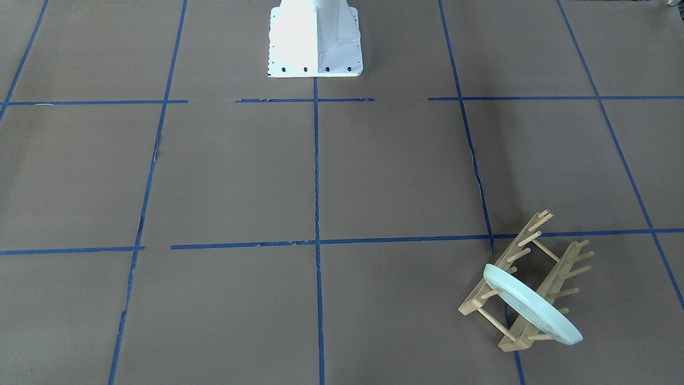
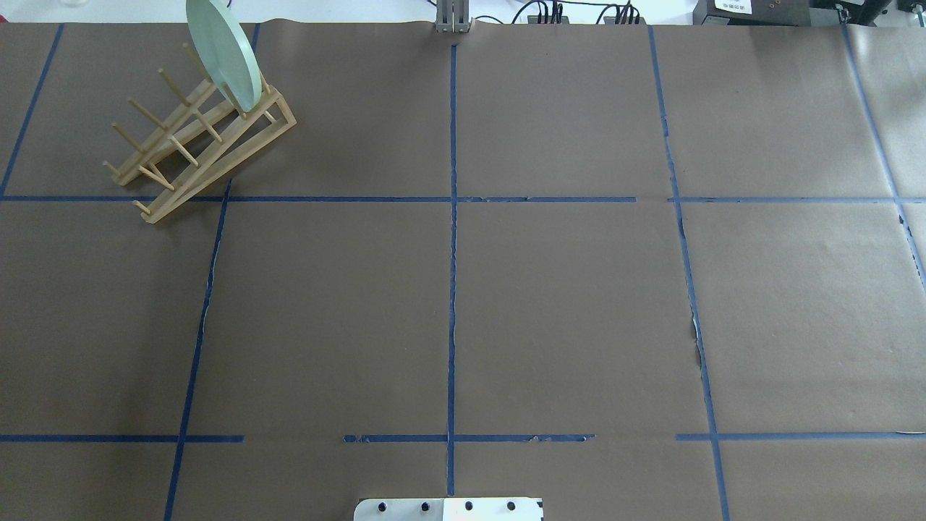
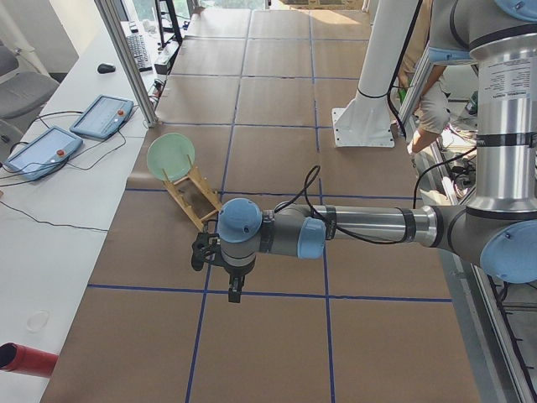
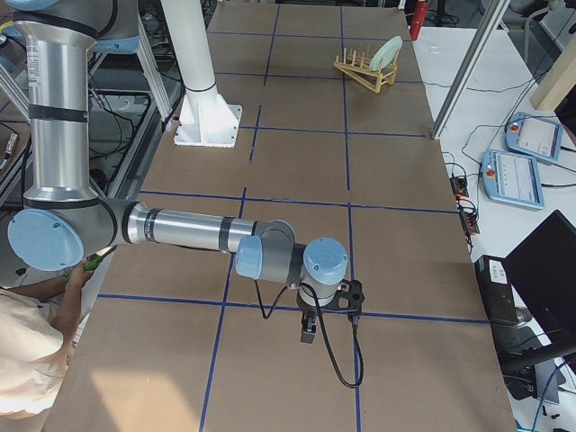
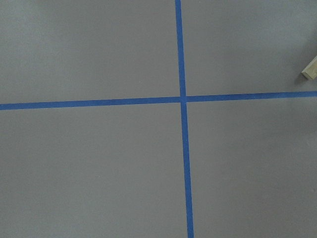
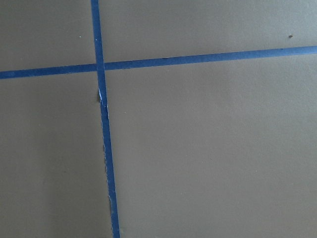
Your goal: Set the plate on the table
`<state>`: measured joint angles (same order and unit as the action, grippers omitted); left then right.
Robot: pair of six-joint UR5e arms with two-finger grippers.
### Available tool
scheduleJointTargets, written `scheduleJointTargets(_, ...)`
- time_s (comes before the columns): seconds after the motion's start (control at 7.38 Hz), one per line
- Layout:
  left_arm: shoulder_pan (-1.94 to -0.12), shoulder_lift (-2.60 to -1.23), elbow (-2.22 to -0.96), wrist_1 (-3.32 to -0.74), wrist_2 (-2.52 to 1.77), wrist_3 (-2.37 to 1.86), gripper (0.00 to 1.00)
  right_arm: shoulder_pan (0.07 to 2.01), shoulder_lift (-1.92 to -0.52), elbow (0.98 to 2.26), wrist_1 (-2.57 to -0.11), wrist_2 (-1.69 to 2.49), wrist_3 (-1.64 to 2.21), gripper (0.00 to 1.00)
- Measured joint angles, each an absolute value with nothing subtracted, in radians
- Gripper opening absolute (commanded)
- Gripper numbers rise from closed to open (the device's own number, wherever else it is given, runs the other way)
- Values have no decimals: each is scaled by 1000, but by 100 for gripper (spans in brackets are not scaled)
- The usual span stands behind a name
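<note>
The pale mint-green plate (image 1: 531, 305) stands on edge in the wooden peg rack (image 1: 556, 272), at the table's far left corner in the overhead view (image 2: 223, 54). It also shows in the side views (image 3: 170, 155) (image 4: 389, 52). The table (image 2: 564, 304) is brown paper with blue tape squares. My left gripper (image 3: 235, 290) hangs above the table, a little nearer the camera than the rack; I cannot tell whether it is open. My right gripper (image 4: 308, 330) hangs above the table's other end, far from the plate; I cannot tell its state. Both wrist views show only paper and tape, with a rack corner (image 5: 309, 69) in the left one.
The white robot base (image 1: 315, 43) stands at the middle of the robot's side. Teach pendants (image 3: 101, 116) lie on a white side bench beyond the plate's table edge, by an aluminium post (image 3: 126, 59). A person (image 4: 36, 360) stands behind the robot.
</note>
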<state>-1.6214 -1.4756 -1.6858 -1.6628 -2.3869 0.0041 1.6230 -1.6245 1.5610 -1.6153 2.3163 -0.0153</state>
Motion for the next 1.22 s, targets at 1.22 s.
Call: scheduleJointTargets(1.22,-1612,-1745,-1633,-1750,-2390,-59,100,1623,-1624,1560,-1615,2316,-15,100)
